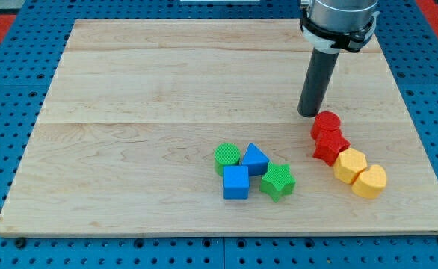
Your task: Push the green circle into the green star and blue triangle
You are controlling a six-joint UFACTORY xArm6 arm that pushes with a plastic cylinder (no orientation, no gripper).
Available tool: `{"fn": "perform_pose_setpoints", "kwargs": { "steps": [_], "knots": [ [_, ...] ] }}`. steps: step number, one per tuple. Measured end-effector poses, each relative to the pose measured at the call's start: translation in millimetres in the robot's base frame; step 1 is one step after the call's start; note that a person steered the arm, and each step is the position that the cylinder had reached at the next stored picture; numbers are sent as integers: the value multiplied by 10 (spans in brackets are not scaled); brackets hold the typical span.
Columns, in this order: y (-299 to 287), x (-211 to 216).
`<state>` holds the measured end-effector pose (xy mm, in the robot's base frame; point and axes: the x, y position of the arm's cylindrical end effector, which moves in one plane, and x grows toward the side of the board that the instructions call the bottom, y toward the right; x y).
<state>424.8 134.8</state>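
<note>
The green circle (227, 158) sits on the wooden board, touching the blue triangle (255, 159) on its right. The green star (278, 181) lies just below and right of the triangle. A blue cube (235, 182) sits below the circle and triangle, between circle and star. My tip (309, 113) rests on the board up and to the right of this cluster, just left of the red cylinder (326, 123). It touches none of the green or blue blocks.
A red star (329, 146) sits below the red cylinder. A yellow hexagon (350, 165) and a yellow heart (369, 181) trail down to the right of it. The wooden board (129, 112) lies on a blue pegboard table.
</note>
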Motion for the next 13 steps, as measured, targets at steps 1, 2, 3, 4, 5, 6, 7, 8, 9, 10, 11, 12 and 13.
{"fn": "perform_pose_setpoints", "kwargs": {
  "steps": [1, 2, 3, 4, 5, 6, 7, 8, 9, 10, 11, 12, 13],
  "knots": [
    [-108, -460],
    [713, -755],
    [1741, -60],
    [1958, 1197],
    [929, 1444],
    [-346, 1325],
    [-530, 1386],
    [125, 1398],
    [683, 1898],
    [658, 1772],
    [238, 1172],
    [-650, 727],
    [-399, 1073]
  ]
}}
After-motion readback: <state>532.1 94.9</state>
